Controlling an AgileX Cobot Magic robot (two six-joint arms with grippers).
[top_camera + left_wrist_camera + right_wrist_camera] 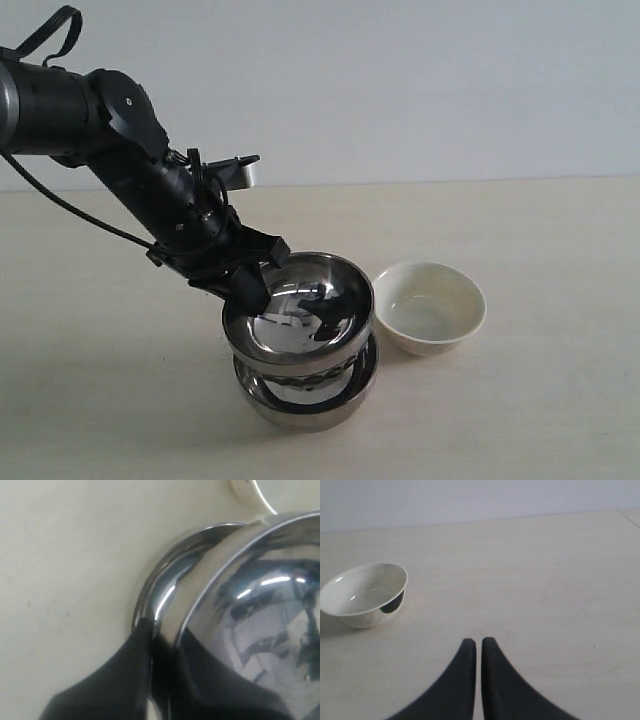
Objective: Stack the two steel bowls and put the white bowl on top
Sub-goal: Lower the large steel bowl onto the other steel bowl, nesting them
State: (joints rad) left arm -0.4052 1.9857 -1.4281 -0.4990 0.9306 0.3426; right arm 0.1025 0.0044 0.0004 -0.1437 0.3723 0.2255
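Left end effector (252, 288) is clamped on upper steel bowl (300, 318), set in lower steel bowl (312, 402); release seems called for, white bowl (430, 306) next.

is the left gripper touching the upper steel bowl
Touching. The left wrist view shows the left gripper shut on the rim of the upper steel bowl, a finger each side.

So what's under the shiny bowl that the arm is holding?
A second steel bowl, sitting on the table. Its rim, outer wall and part of its inside show; the rest is covered by the top bowl.
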